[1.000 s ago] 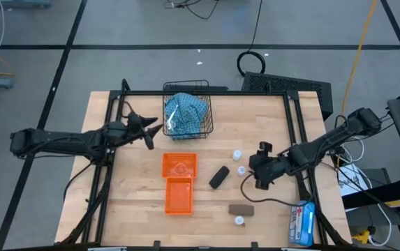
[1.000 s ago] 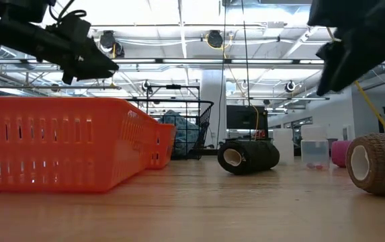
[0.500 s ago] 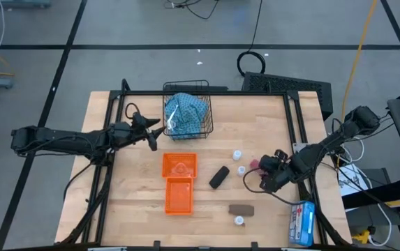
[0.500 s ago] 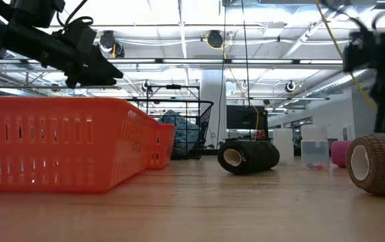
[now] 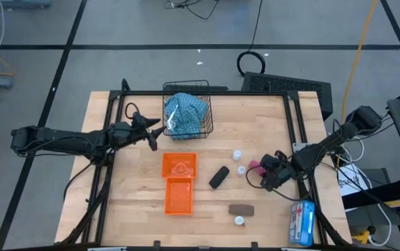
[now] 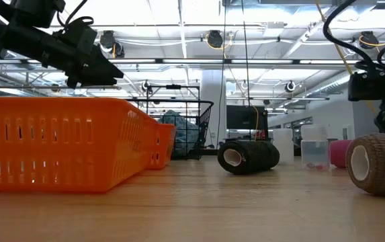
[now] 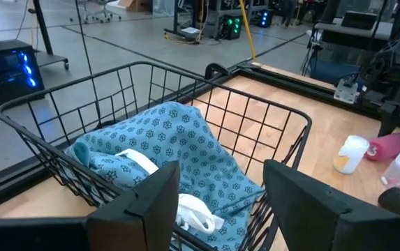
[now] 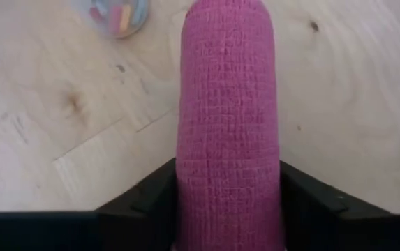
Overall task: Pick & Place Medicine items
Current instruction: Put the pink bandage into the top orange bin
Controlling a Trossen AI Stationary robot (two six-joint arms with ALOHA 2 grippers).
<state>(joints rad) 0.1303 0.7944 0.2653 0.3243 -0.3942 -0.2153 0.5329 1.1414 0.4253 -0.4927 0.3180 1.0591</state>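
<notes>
At right of centre in the high view, the right tool [image 5: 264, 174] has its fingers around the pink oblong [image 8: 229, 118] lying on the desk [image 5: 269, 125]. Left tool [image 5: 154, 132] hangs part-open, empty, beside the basket [image 5: 188, 111].

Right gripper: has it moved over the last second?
Yes. In the high view the right gripper has shifted toward the table's right edge, away from the black roll, and now sits over the pink roll.

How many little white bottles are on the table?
3. One vial and a second vial sit close together beside the pink roll; the third vial is near the table's front edge, by the brown roll.
</notes>
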